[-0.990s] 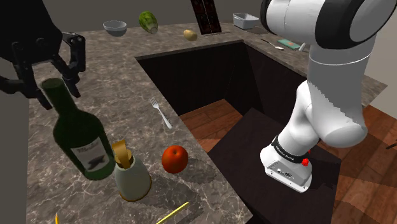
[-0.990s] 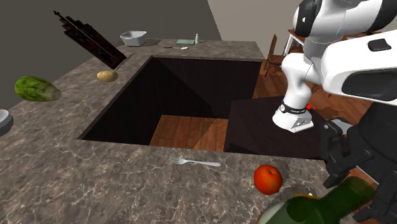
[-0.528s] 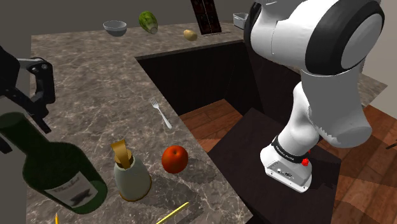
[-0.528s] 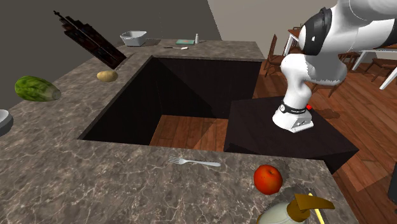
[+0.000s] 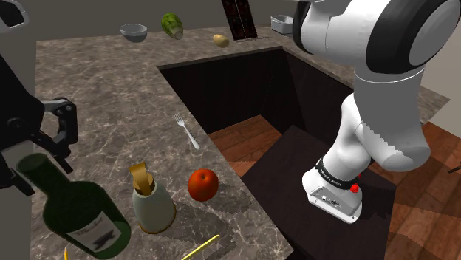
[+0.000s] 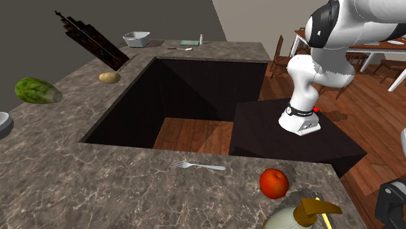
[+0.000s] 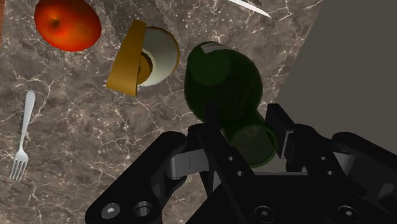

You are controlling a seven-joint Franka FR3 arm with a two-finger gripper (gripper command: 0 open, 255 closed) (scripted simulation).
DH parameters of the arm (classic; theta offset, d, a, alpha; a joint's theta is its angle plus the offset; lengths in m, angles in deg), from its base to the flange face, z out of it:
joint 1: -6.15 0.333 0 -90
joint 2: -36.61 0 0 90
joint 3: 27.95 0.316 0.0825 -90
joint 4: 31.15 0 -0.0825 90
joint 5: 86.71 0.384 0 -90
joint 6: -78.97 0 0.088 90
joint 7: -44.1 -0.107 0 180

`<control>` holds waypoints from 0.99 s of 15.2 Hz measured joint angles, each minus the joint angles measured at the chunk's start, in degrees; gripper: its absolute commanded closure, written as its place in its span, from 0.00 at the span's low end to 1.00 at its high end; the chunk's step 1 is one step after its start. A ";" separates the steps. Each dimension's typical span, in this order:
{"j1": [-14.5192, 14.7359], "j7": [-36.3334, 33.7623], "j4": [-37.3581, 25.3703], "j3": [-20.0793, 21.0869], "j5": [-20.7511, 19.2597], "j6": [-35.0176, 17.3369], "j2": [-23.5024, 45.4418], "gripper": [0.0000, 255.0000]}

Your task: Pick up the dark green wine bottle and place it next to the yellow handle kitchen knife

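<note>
Tool (image 7: 245, 126) clasping green bottle (image 7: 222, 79) neck

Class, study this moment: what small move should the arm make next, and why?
Probably lower the bottle straight down onto the counter. The gripper clasps its neck, the bottle is tilted with its base near the knife, and the jar stands close by.

By the shoulder view, we find the wine bottle (image 5: 81, 216) leaning at the countertop's (image 5: 111, 89) near left, neck between the gripper's (image 7: 244, 124) fingers; the jug (image 5: 154, 209) just right of it, the apple (image 5: 202, 184) right again, the fork (image 5: 186, 130) behind them.
</note>
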 measured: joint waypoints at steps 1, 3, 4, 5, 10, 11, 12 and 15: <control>-0.20 0.05 1.16 0.01 0.07 -0.92 -0.24 1.00; -0.74 0.22 3.97 0.04 0.30 -2.98 -0.95 1.00; -0.90 0.18 5.32 0.06 0.39 -4.02 -1.25 1.00; -0.94 0.15 6.08 0.06 0.39 -4.75 -1.28 1.00; -1.72 0.40 11.29 0.05 0.63 -9.11 -2.07 1.00; -1.79 0.44 11.72 0.03 0.63 -9.54 -2.07 1.00; -1.77 0.44 11.78 0.02 0.61 -9.68 -1.99 1.00; -1.77 0.43 11.91 0.01 0.60 -9.85 -1.98 1.00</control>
